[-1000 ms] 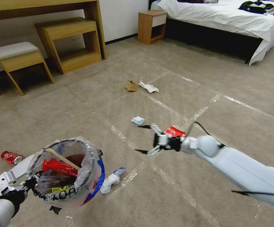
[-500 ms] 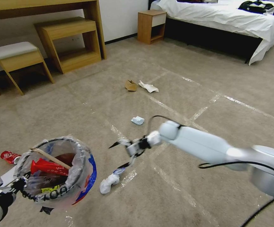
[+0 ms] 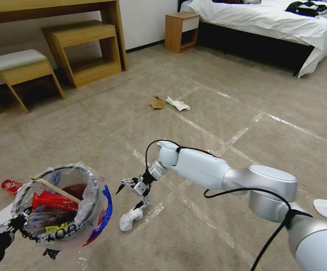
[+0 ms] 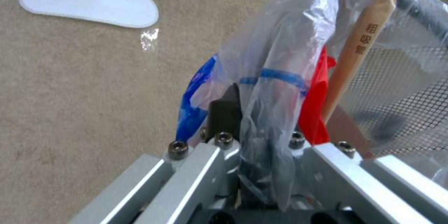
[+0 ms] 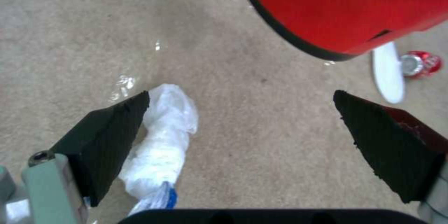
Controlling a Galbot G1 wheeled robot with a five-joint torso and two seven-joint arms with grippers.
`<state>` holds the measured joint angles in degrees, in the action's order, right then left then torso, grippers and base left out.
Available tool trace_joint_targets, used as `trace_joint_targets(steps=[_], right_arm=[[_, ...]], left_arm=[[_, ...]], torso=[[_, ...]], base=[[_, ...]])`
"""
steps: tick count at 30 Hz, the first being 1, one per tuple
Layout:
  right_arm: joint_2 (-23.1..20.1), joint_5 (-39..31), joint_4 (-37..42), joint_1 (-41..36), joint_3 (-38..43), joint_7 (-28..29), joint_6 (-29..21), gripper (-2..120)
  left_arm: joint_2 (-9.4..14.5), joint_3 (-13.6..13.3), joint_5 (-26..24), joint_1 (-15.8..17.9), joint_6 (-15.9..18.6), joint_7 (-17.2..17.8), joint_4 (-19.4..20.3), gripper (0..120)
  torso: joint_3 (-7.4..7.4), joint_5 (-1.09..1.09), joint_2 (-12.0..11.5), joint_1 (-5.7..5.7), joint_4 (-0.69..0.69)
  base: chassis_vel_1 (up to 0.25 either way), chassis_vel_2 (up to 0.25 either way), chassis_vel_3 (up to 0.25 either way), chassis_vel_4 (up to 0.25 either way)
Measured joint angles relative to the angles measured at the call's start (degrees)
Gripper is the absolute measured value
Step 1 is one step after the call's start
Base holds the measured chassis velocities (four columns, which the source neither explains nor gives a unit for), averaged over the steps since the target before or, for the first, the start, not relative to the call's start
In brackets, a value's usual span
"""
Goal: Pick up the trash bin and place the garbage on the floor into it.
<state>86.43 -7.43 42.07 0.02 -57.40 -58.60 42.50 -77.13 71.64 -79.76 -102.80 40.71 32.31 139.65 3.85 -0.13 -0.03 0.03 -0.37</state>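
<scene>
Nearest us, our left gripper [image 3: 14, 222] was clamped on the rim of the bin [image 3: 60, 205], holding it off the floor [image 3: 208, 98] with a red wrapper [image 3: 54, 200] and a stick [image 3: 56, 189] inside. Just beyond, our right gripper [image 3: 131, 192] hung empty, fingers spread wide, right above a white wad [image 3: 130, 217]. Farther off lay a cardboard scrap [image 3: 156, 101] touching white paper [image 3: 177, 104].
</scene>
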Motion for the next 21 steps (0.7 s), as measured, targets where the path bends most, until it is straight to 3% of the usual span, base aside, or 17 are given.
trace_joint_targets(steps=[4,7,14,21], right_arm=[[2.65,1.62,-3.01,-0.46,-0.36,-2.17,0.47,100],[5.91,4.65,-9.19,-1.96,0.73,-1.55,1.89,100],[6.07,9.39,-16.30,-3.24,3.16,-0.87,3.81,100],[6.00,7.86,-14.86,-3.81,1.35,-0.13,3.72,100]], left_arm=[[-0.20,-0.20,0.16,0.16,0.00,-0.03,0.12,0],[-0.54,-0.20,0.20,0.01,0.00,-0.10,0.58,0],[-0.98,-0.19,0.30,-0.67,0.00,-0.19,1.50,0],[-1.46,-0.37,0.45,-0.97,0.00,-0.28,2.20,0]], torso=[[0.00,0.00,0.00,0.00,-0.01],[0.00,0.02,0.00,0.00,0.06],[0.00,0.02,0.00,0.00,-0.04],[0.00,0.02,0.00,0.00,0.04]], base=[[0.000,0.000,0.000,0.000],[0.000,0.000,0.000,0.000],[0.000,0.000,0.000,0.000],[0.000,0.000,0.000,0.000]])
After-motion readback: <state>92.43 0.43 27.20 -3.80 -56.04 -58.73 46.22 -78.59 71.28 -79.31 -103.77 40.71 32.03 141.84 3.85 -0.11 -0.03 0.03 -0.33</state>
